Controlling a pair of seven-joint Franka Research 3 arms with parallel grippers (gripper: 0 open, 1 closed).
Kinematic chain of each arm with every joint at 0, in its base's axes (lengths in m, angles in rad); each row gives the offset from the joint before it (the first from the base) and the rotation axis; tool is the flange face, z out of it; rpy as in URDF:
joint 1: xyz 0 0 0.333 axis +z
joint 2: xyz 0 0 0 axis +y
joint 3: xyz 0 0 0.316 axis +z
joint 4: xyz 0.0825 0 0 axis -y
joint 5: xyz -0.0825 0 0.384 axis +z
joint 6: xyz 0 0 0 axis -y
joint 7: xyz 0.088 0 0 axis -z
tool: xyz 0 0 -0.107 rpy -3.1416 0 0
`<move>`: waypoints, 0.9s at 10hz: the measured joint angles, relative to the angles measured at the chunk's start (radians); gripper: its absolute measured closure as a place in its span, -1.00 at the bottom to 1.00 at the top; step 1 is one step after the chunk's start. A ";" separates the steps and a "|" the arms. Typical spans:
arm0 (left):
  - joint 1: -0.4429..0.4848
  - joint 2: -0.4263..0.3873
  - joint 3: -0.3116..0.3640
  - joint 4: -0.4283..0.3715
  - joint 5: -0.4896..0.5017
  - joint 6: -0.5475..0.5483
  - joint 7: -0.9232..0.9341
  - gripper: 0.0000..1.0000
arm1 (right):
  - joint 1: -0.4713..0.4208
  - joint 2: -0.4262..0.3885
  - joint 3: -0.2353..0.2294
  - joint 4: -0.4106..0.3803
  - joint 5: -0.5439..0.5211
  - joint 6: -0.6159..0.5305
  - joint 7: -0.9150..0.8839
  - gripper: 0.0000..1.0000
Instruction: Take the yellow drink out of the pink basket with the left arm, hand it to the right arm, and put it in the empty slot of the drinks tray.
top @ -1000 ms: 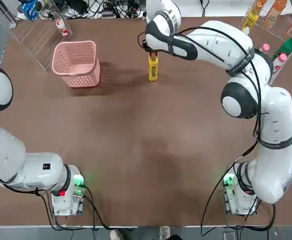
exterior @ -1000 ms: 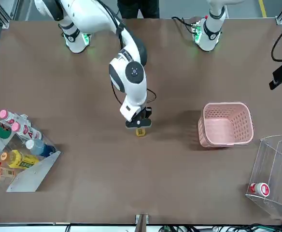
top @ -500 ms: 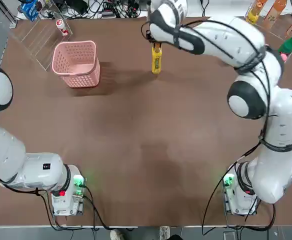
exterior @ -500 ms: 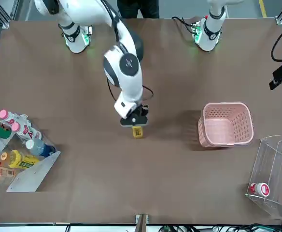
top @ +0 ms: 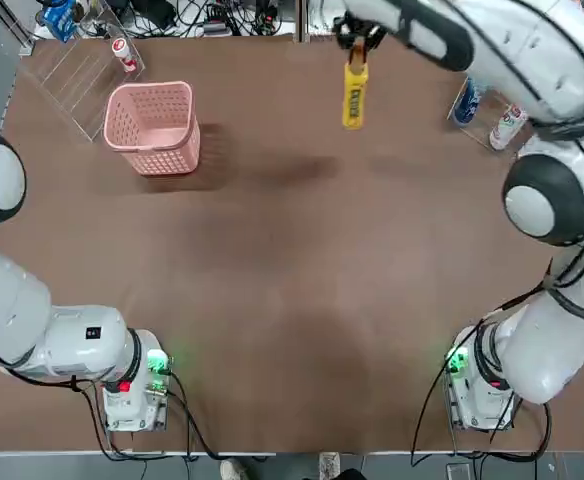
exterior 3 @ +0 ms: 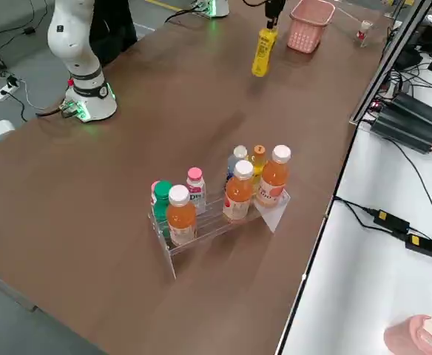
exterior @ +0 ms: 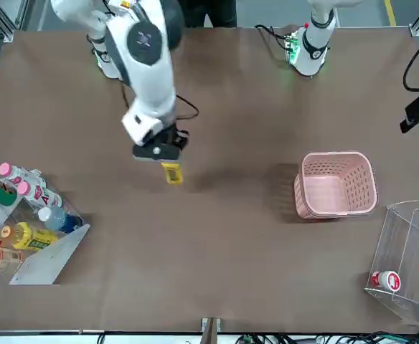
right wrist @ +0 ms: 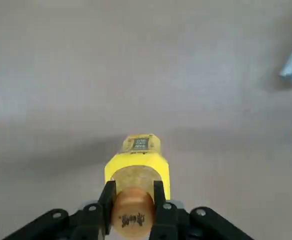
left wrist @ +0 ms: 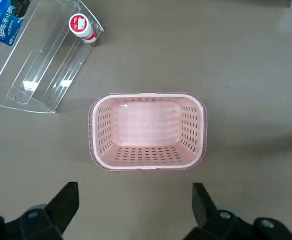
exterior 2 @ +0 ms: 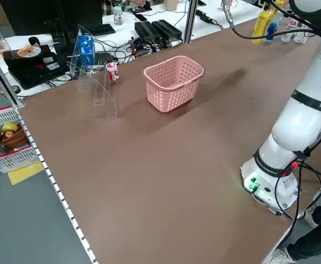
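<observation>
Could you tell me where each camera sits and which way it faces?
Top: overhead, bases at the bottom; right gripper carries the yellow drink.
Front: across the table, facing the robot; pink basket, drinks tray.
Left side: raised, looking diagonally; basket, an arm base.
Right side: raised, tray nearest.
Left wrist: looks down on the empty basket between open fingers.
Right wrist: fingers clamp the drink's cap.
Top and front share drink and basket.

The top view cuts off the drinks tray (top: 487,100). The right arm covers most of its bottles.
</observation>
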 joint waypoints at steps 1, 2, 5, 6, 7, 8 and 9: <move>0.000 0.000 0.000 0.000 0.000 0.000 0.000 -1.00 | -0.060 -0.041 -0.002 -0.026 0.000 -0.024 -0.047 0.31; 0.000 0.000 0.000 0.000 0.000 0.000 0.000 -1.00 | -0.128 -0.087 -0.004 -0.062 0.000 -0.028 -0.094 0.31; 0.000 0.000 0.001 0.000 0.000 0.000 0.000 -1.00 | -0.342 -0.201 -0.007 -0.138 0.001 -0.041 -0.164 0.31; 0.000 0.000 0.001 0.000 0.000 0.000 0.000 -1.00 | -0.408 -0.218 -0.007 -0.147 0.001 -0.056 -0.185 0.31; 0.000 0.000 0.001 0.000 0.000 0.000 -0.005 -1.00 | -0.472 -0.225 -0.007 -0.150 0.002 -0.060 -0.204 0.31; 0.000 0.000 0.001 0.000 0.000 0.000 -0.015 -1.00 | -0.522 -0.228 -0.007 -0.150 0.003 -0.060 -0.230 0.31; 0.000 0.000 0.001 0.000 0.000 0.000 -0.020 -1.00 | -0.555 -0.231 -0.007 -0.150 0.003 -0.064 -0.241 0.31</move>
